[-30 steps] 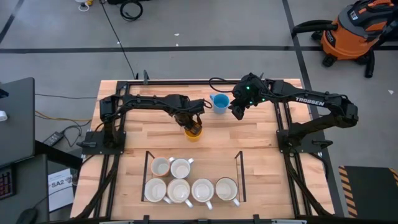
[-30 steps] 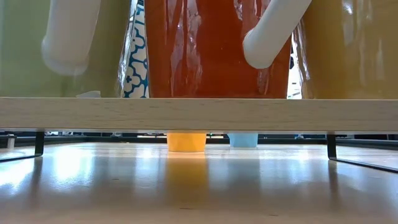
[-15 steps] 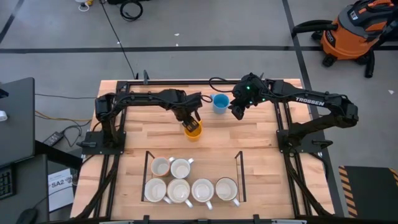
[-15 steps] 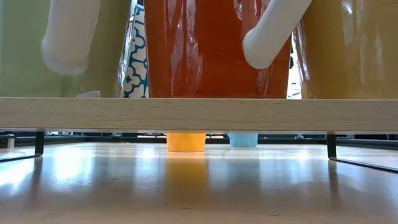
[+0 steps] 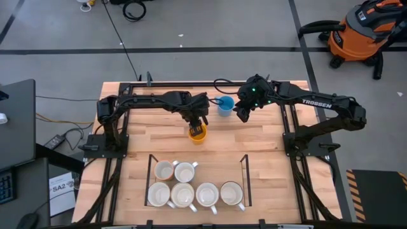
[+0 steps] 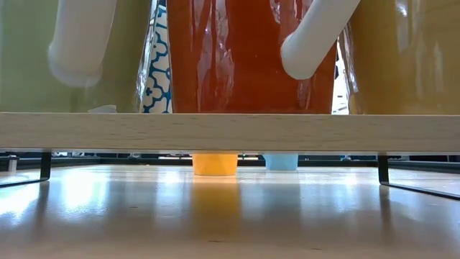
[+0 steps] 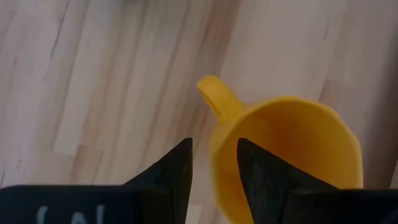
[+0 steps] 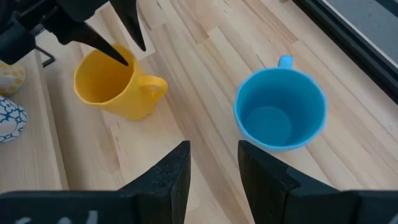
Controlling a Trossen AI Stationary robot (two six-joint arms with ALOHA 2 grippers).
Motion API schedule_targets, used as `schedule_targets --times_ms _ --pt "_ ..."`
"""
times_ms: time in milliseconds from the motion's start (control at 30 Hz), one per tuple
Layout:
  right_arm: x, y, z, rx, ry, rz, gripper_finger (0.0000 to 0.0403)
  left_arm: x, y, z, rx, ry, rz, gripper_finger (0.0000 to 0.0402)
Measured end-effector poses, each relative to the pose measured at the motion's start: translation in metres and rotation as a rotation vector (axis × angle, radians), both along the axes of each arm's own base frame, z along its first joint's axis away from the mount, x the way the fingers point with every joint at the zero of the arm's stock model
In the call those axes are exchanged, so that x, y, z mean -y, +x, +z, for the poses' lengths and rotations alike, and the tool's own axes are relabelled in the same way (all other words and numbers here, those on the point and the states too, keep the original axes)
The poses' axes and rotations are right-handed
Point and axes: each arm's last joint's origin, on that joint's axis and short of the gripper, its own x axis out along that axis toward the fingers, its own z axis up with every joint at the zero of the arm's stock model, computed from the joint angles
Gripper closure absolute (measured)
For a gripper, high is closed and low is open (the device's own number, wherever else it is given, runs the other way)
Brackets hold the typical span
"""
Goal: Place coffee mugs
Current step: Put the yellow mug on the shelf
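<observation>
The orange-yellow coffee mug (image 5: pixel 198 132) stands upright on its base on the wooden table, its handle (image 7: pixel 217 96) sticking out sideways. My left gripper (image 5: pixel 199 121) hangs just above it, pointing steeply down and open; one finger (image 7: pixel 258 177) is over the mug's inside, the other (image 7: pixel 177 171) outside its wall. The blue mug (image 5: pixel 224 105) stands on its base farther back. My right gripper (image 5: pixel 242 114) hovers open just right of it, with nothing between its fingers. Several coloured and patterned mugs (image 5: pixel 191 191) sit in a wire rack near the front edge. My left gripper straddles the yellow mug's rim (image 7: pixel 221 165), beside the handle, coming from above. Bare wood shows between the outer finger and the wall. Whether the inner finger touches the wall, I cannot tell. The mug rests on the table.
The wire rack (image 5: pixel 150 170) takes up the near middle of the table. Black arm frames (image 5: pixel 111 137) run along both sides. In the low view a wooden board (image 6: pixel 230 131) carrying big mugs, among them a red-brown one (image 6: pixel 251 57), blocks most of the sight.
My left gripper has rolled about its own pointing line and risen a little off the yellow mug, drawing slightly toward the far edge. The mug stays standing where it was.
</observation>
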Motion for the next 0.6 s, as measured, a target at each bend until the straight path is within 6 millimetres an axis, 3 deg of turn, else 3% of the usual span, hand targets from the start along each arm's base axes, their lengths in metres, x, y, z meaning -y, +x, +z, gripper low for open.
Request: schedule_targets --times_ms 433,600 --pt "0.000 0.000 0.000 0.005 0.000 0.002 0.0264 0.003 0.009 -0.015 -0.009 0.007 -0.003 0.0270" --pt "0.000 0.001 0.001 0.013 -0.003 0.002 0.0264 0.005 0.012 -0.019 -0.013 0.007 -0.010 0.0294"
